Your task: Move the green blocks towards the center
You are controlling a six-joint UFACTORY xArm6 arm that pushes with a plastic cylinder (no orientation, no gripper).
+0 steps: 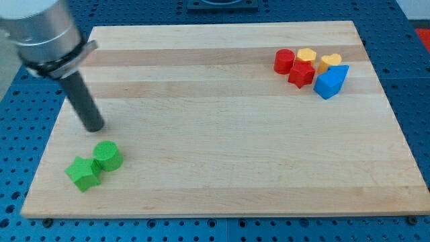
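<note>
A green cylinder (107,155) and a green star-shaped block (83,173) lie touching each other near the board's bottom left corner. My tip (95,126) rests on the board just above the green cylinder, a little to its left, with a small gap between them. The rod slants up to the view's top left.
A cluster sits at the board's top right: a red cylinder (284,60), a red star-shaped block (302,74), two yellow blocks (307,55) (330,62) and two blue blocks (331,82). The wooden board (222,134) lies on a blue perforated table.
</note>
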